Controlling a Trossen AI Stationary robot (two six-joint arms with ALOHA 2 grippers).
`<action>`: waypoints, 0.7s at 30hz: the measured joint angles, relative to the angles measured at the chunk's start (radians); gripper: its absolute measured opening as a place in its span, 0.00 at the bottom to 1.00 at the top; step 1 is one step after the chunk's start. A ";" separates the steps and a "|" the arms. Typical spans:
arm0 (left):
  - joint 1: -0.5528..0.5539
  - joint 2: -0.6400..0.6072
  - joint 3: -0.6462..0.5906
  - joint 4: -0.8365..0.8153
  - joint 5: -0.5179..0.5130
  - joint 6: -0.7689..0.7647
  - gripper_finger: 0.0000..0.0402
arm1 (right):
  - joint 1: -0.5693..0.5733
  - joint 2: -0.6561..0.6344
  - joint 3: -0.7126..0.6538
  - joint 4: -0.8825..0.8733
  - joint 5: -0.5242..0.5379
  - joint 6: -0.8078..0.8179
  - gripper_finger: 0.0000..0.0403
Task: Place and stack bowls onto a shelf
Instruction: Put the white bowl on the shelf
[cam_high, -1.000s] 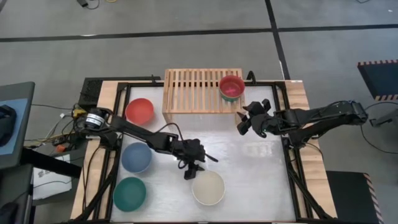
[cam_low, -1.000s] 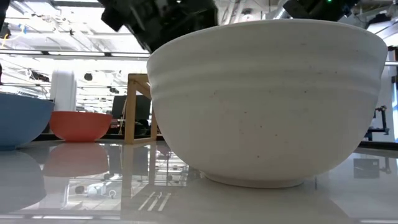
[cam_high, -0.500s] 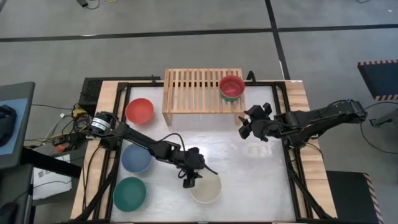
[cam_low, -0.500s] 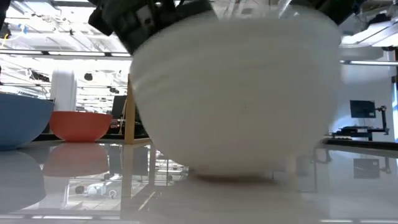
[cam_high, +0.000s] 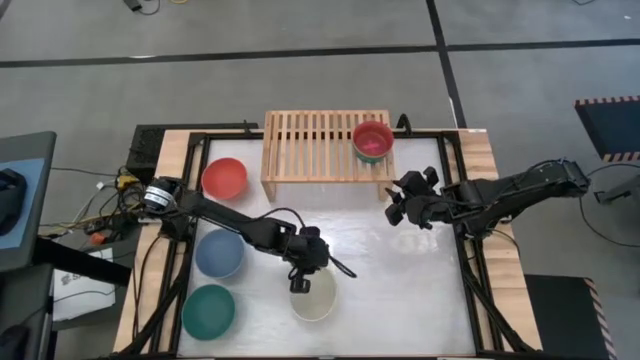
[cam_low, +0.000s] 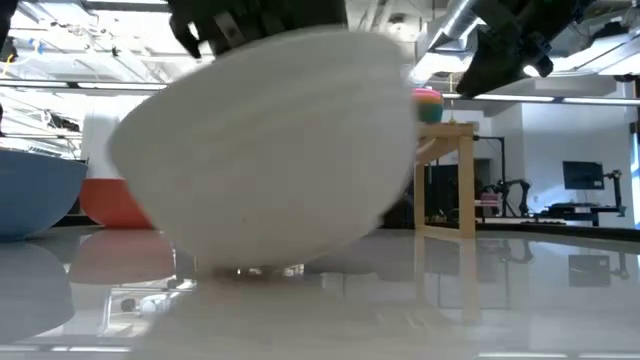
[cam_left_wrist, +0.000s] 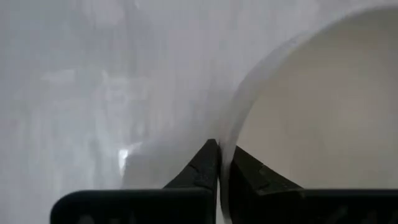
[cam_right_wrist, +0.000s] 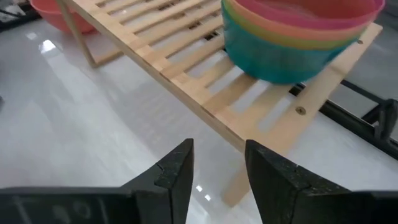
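The white table holds the wooden shelf at its far edge. A stack of small bowls sits on the right end of the shelf, pink on top. The red bowl, blue bowl and teal bowl sit along the left side. The cream bowl is near the front, tipped up. The left gripper pinches its rim tight. The right gripper hangs in front of the shelf, a little open, holding nothing.
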 joint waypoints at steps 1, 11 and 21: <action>0.005 -0.015 0.015 -0.040 0.002 0.013 0.00 | 0.000 0.000 0.000 -0.017 0.000 0.014 0.41; 0.197 -0.349 0.057 -0.291 -0.217 0.062 0.00 | 0.000 0.000 0.000 -0.096 -0.002 0.085 0.39; 0.594 -0.550 0.057 -0.193 -0.409 0.040 0.00 | 0.000 0.000 0.000 -0.087 -0.002 0.085 0.39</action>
